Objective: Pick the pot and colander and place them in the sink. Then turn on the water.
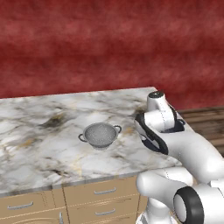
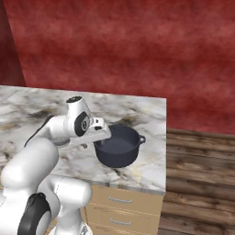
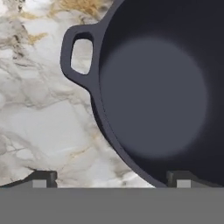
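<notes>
In the left base view the colander [image 1: 101,135] stands upright on the marble counter [image 1: 39,144], near the middle of the picture, with its two loop handles at about 9 and 3 o'clock. The white arm rises at 4 o'clock, well apart from the colander. Wooden drawers [image 1: 100,199] run below the counter edge.

In the right base view the dark pot [image 2: 118,146] sits on the counter near its front right corner, one loop handle at 3 o'clock. The arm's hand reaches over the pot's rim at 9 o'clock; the fingers are hidden there.

In the hand view the gripper [image 3: 111,177] hangs over the pot's rim with its fingers spread wide, holding nothing: one tip over bare marble at 7 o'clock, the other over the pot's inside at 5 o'clock. The pot's loop handle [image 3: 78,54] lies at 10 o'clock.
</notes>
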You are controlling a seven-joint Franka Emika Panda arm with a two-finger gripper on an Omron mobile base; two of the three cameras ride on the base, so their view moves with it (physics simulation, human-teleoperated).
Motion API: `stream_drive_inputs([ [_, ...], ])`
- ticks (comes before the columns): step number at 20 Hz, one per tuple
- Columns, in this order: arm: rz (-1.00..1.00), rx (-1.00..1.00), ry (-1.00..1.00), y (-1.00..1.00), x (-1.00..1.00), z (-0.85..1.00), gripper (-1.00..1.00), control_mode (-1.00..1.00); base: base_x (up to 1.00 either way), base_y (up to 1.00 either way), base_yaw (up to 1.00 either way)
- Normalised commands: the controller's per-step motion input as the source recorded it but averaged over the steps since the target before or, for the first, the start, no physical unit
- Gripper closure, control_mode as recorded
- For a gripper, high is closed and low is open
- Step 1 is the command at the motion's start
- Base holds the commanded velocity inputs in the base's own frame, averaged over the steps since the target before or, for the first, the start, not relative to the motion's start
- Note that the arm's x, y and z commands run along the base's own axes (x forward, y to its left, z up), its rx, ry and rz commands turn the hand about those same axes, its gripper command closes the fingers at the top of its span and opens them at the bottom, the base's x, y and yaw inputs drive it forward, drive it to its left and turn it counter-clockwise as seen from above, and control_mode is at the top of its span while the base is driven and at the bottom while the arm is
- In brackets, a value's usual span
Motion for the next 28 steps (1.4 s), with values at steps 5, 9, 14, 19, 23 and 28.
stream_drive_inputs([
  [5,0.06,0.00,-0.01,-0.12,0.30,-0.27,-1.00,-1.00,0.00,0.00,0.00],
  [9,0.05,0.00,0.00,-0.04,0.24,-0.35,-1.00,-1.00,0.00,0.00,0.00],
  [14,0.04,0.00,0.00,-0.05,0.04,-0.24,1.00,-1.00,0.00,0.00,0.00],
  [19,0.00,0.00,0.02,0.00,0.00,-0.16,1.00,-1.00,0.00,0.00,0.00],
  [23,0.00,0.00,0.01,-0.03,-0.03,-0.01,1.00,-1.00,0.00,0.00,0.00],
  [28,0.00,0.03,0.08,-0.08,-0.04,0.24,1.00,-1.00,0.00,0.00,0.00],
])
